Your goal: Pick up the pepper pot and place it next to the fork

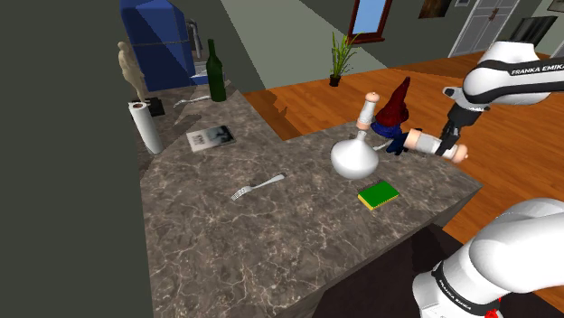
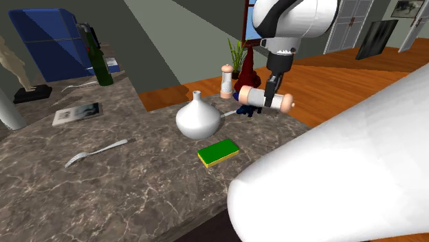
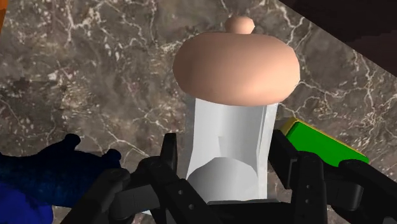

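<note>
My gripper (image 1: 445, 143) (image 2: 269, 96) (image 3: 226, 167) is shut on a pepper pot (image 1: 432, 143) (image 2: 264, 100) (image 3: 232, 95), white-bodied with peach ends, held on its side in the air above the marble counter (image 1: 298, 244) near its right edge in the shoulder view. A second, similar pot (image 1: 368, 108) (image 2: 226, 78) stands upright behind the white flask. The silver fork (image 1: 256, 188) (image 2: 96, 151) lies flat mid-counter, well to the left of the gripper in both exterior views.
A white round flask (image 1: 354, 156) (image 2: 198, 118), a green-and-yellow sponge (image 1: 379, 194) (image 2: 218, 152) (image 3: 324, 145) and a red-hatted gnome (image 1: 395, 110) sit below and beside the gripper. A green bottle (image 1: 216, 72), paper roll (image 1: 145, 126) and booklet (image 1: 210, 136) stand at the far left.
</note>
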